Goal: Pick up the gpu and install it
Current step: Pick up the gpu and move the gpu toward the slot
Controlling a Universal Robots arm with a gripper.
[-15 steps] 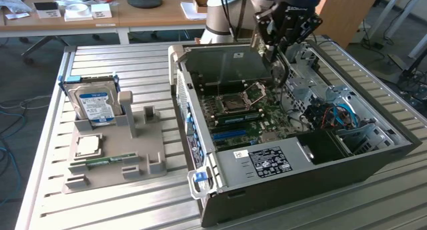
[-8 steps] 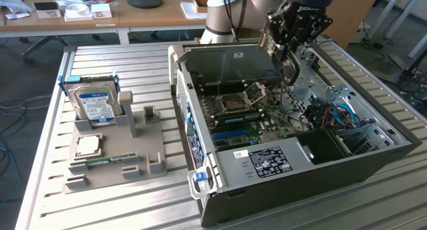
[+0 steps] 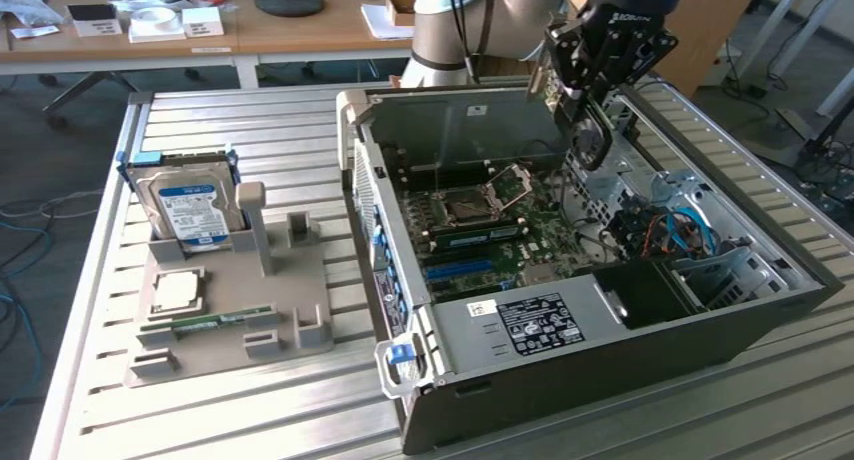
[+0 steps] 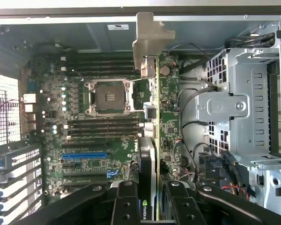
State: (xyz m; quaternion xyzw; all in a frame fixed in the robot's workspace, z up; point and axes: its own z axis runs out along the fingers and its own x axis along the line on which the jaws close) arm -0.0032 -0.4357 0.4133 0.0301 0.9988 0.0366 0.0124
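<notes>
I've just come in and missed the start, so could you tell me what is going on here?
The robot arm's gripper is shut on the gpu, holding it edge-on above the motherboard inside the open computer case. The card does not look seated in a slot yet. On the exterior view's left, a hard drive stands upright in a grey holder.

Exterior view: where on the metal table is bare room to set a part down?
The table is bare beyond the grey holder, toward the far edge, and in front of the holder. Crowded: inside the computer case, where the hand holds the card.
</notes>
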